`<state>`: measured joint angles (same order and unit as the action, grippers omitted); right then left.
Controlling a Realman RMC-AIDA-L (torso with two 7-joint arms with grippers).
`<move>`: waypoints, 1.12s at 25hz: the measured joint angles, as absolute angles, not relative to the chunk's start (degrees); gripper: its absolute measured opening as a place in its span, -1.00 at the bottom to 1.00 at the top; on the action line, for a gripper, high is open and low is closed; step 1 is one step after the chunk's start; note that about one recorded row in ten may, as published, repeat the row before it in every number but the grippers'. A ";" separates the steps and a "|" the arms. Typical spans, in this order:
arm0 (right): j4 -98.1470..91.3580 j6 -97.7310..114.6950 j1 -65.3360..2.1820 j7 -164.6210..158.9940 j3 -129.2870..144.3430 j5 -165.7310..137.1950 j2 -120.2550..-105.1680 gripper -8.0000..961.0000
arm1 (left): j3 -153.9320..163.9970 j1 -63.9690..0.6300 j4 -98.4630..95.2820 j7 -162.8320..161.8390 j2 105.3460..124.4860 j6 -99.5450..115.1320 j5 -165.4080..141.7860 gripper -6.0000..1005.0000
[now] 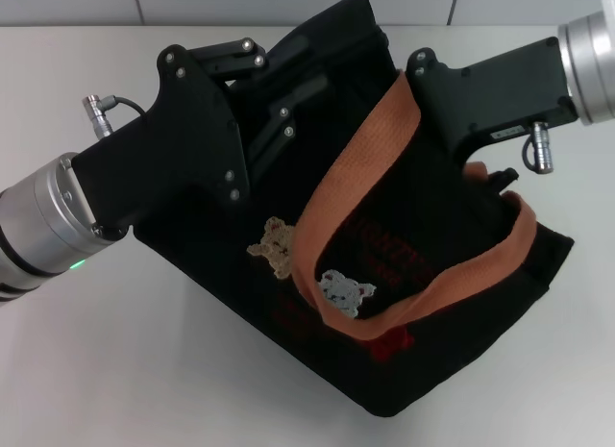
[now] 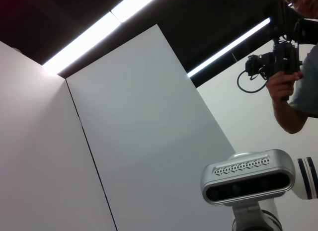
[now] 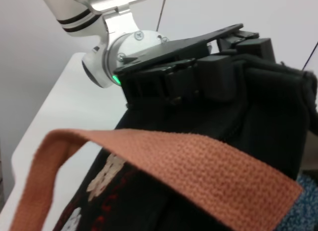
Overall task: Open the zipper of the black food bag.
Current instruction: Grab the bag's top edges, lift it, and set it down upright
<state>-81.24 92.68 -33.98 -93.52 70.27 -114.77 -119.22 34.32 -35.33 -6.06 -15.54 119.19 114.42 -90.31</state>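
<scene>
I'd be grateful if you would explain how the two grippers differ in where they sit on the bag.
The left gripper reaches in over the black food bag's far left top end; the right gripper sits near the middle of its upper right edge, beside an orange strap. Both are black and against the bag's top.

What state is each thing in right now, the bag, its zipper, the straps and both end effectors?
black food bag: tilted on the table, top rim toward the arms.
zipper: hidden, open or shut unclear.
orange-brown straps: slack, draped across the bag's front.
left end effector: at the bag's top rim, grip unclear.
right end effector: against the bag's top, fingers hidden.
</scene>
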 joint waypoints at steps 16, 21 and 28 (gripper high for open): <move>-81.12 107.54 -33.26 -95.55 55.43 -116.34 -118.16 -0.98 | 33.75 -36.09 -6.03 -15.37 119.17 113.93 -90.03 -0.61; -81.27 110.11 -30.92 -95.74 54.37 -116.57 -117.89 -0.98 | 33.57 -36.21 -6.16 -15.34 119.17 113.88 -90.03 -0.61; -81.51 114.29 -25.69 -96.56 50.28 -116.80 -116.98 -0.94 | 33.10 -36.33 -6.40 -15.44 119.18 113.82 -90.00 -0.61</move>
<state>-81.51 114.29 -25.69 -96.56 50.28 -116.80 -116.98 33.10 -36.33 -6.40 -15.44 119.18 113.82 -90.00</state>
